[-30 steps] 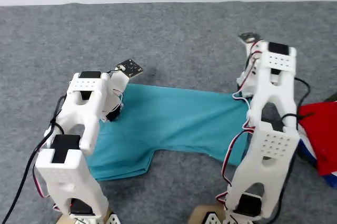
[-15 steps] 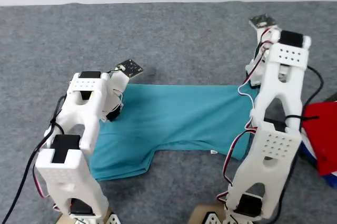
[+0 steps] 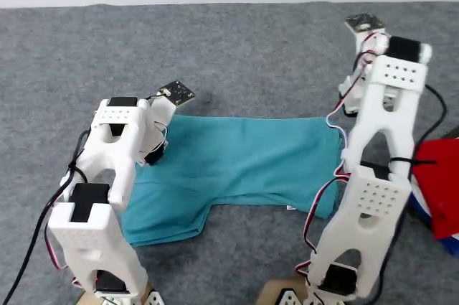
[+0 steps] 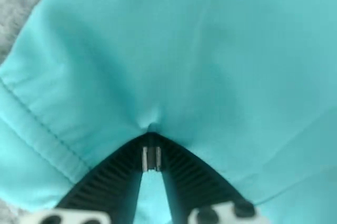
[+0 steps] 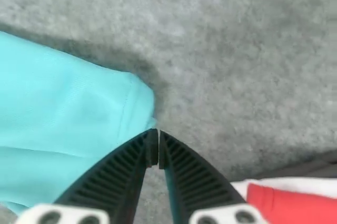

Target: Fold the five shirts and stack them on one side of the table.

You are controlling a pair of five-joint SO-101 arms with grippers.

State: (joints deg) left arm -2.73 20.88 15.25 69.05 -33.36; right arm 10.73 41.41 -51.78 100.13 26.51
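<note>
Teal, one shirt (image 3: 244,158), lying lengthwise along the tabletop's (image 3: 215,54) near edge, being clamped by left end effector (image 4: 151,156).

The shirt (image 3: 244,158) was plain teal. The table (image 3: 237,54) was mottled grey. At the right, a red shirt (image 3: 437,176) overlay blue-and-white fabric (image 3: 450,245). The left arm (image 3: 107,176) and right arm (image 3: 373,197) were white; the left gripper (image 4: 151,153) and right gripper (image 5: 158,147) were ribbed black.

White perforated arms (image 3: 373,201) carry black servos (image 3: 87,201), red-white-black cables (image 3: 310,219) and ribbed black claws (image 4: 151,153).
</note>
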